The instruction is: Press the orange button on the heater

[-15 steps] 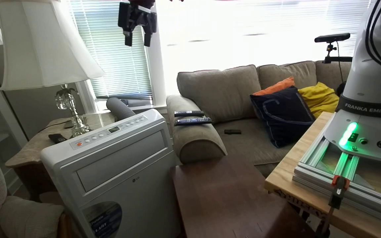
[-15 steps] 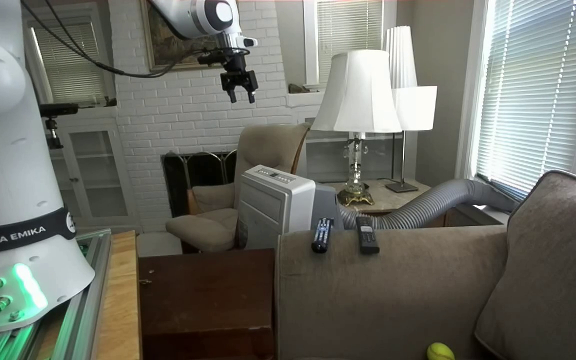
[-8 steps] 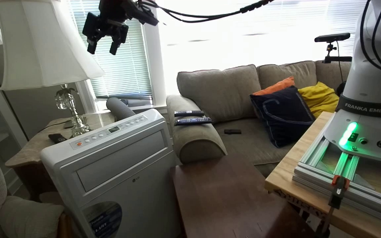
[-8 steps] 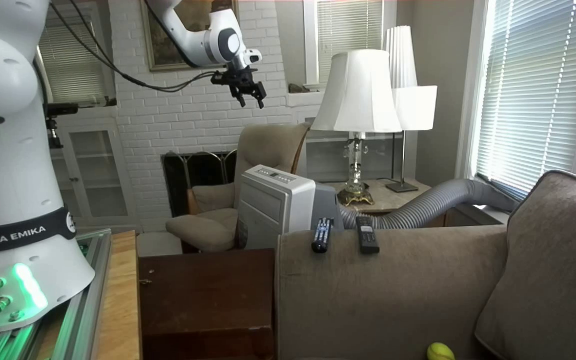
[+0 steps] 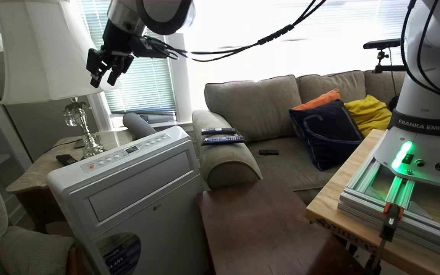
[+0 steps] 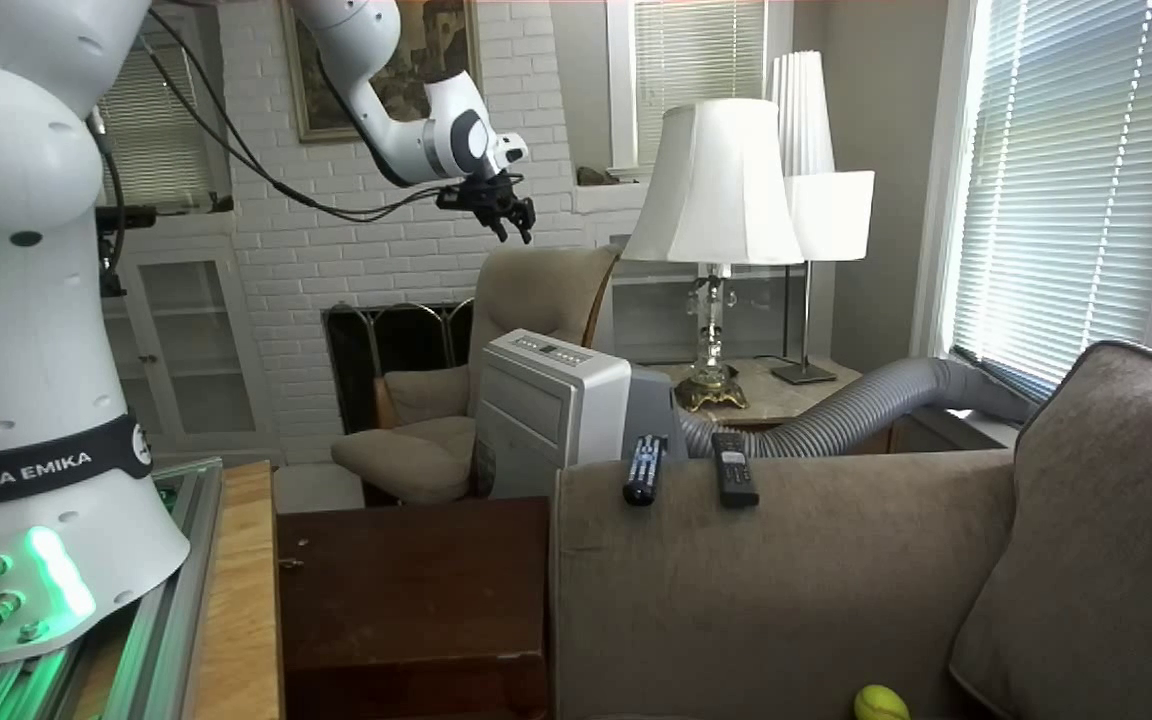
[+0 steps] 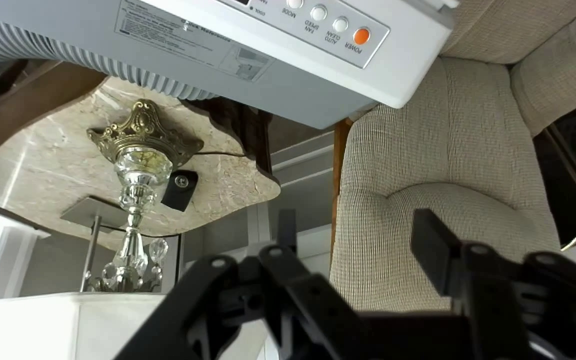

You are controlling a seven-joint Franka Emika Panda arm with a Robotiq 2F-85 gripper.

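Gripper (image 7: pixel 358 231) spread, nothing held, orange button (image 7: pixel 361 36) at its twelve o'clock, wrist view: best pinch together, then press dead-centre!

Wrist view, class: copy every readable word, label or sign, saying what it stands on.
"POWER": panel of the heater, by the orange button
"AUTO CLEAN": panel
"FAN SPEED": panel
"MODE": panel
"COOL": panel
"FAN": panel
"Quick Reference": label on the heater
Label's fine print; emblem on black object: too small to read.

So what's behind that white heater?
A grey hose and a marble-topped table bearing a white-shaded lamp. In an exterior view, the heater hides the hose's lower end and part of the table.
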